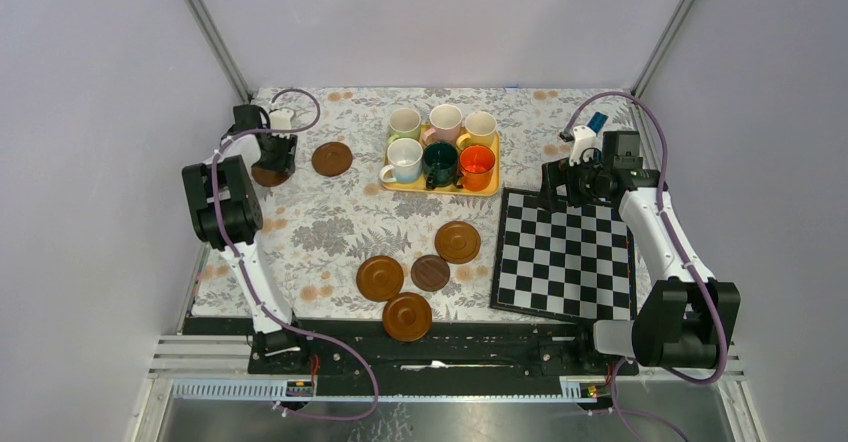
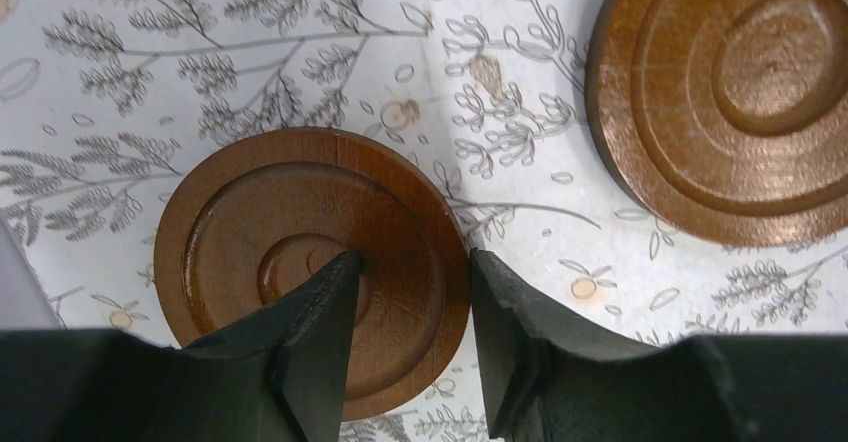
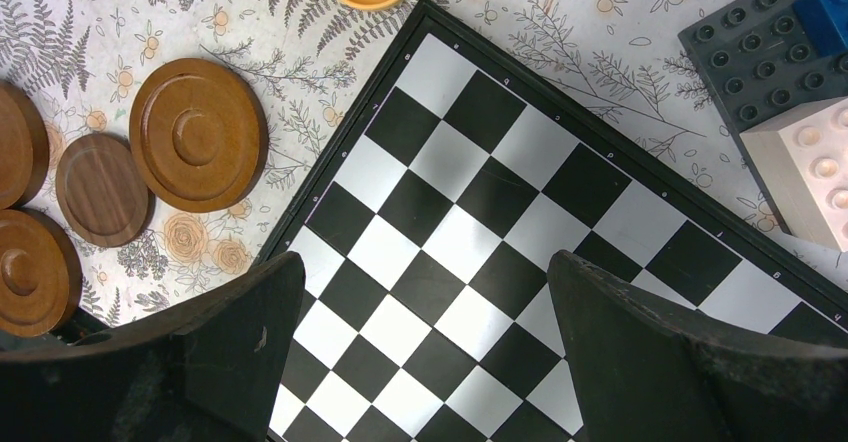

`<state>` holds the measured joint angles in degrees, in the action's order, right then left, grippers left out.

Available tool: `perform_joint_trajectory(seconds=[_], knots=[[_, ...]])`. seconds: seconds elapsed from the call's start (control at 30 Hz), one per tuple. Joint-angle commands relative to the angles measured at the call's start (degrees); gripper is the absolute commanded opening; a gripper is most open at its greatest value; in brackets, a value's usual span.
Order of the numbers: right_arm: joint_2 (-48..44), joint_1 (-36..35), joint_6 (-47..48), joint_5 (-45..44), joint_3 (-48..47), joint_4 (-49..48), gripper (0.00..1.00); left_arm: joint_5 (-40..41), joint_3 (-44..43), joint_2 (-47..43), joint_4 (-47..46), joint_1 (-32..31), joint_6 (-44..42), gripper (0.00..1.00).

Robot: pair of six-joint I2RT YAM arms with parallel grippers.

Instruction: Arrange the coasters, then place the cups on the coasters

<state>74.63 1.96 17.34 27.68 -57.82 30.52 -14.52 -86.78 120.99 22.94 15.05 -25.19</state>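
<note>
Left wrist view: my left gripper (image 2: 412,262) straddles the right-hand rim of the round brown wooden coaster (image 2: 250,222) lying far-left on the floral cloth (image 2: 540,212), jaws part-closed, and I can't tell whether they pinch it.

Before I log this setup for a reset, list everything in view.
coasters: six, brown; four front centre, two far left
cups: six, assorted colours, on the tray
tray: one, yellow, far centre
chequered board: one, black and white, right side
building blocks: count unclear; dark grey, blue, white; far right
tablecloth: one, floral, under everything
left gripper: one, black, part-closed over a far-left coaster
right gripper: one, black, open above the chequered board
</note>
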Motion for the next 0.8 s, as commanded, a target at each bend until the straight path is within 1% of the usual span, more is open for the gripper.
perform_joint_trajectory(seconds=[0.0,0.17,0.4,0.7,0.77], knots=[[0.3,-0.5,0.2,0.2,-0.1,-0.4,0.98,-1.2,-3.1,4.3,1.3,0.3,0.5,0.45],[0.4,-0.4,0.4,-0.1,0.0,-0.4,0.98,-3.5,-6.7,6.3,3.0,-0.1,1.1,0.45],[0.5,-0.5,0.3,-0.2,0.1,-0.4,0.98,-5.0,-8.5,7.2,4.4,-2.4,1.9,0.45],[0.2,-0.4,0.5,-0.5,0.3,-0.5,0.98,-5.4,-8.3,6.4,5.2,-2.9,2.8,0.45],[0.2,-0.5,0.5,-0.5,0.2,-0.5,0.98,-5.5,-7.8,5.8,5.2,-2.8,2.8,0.46]])
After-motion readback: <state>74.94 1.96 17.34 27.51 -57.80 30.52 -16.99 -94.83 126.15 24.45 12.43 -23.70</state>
